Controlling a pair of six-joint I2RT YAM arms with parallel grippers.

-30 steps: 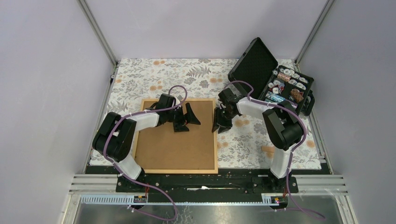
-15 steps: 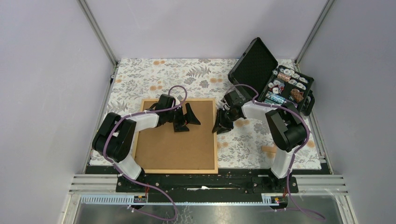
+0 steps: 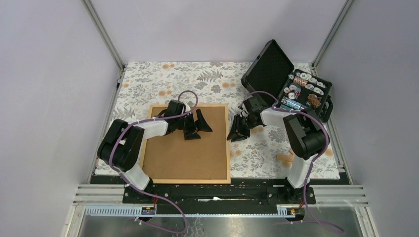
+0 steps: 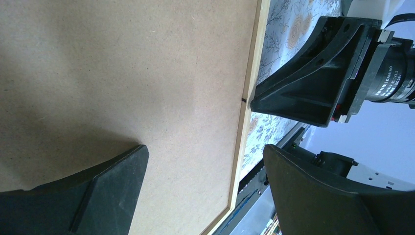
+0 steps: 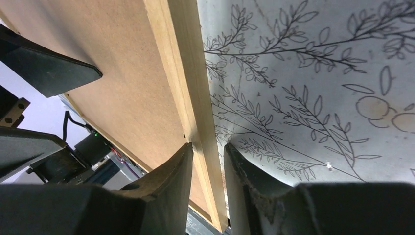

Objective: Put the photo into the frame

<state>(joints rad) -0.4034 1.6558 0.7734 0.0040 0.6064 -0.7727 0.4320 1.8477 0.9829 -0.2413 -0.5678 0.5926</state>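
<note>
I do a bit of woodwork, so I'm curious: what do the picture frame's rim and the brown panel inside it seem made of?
The frame looks like pale bare or lightly sealed wood, perhaps pine: fine straight grain runs along it. The brown backing board looks like matte hardboard or fibreboard: flat, faintly speckled, no grain. Neither is certain.

2 black-and-white arms (image 3: 148, 129) trailing purple cables (image 3: 188, 92).

Open black case (image 3: 269, 66), floral cloth (image 3: 163, 81), brown backing board (image 3: 188, 153)
</note>
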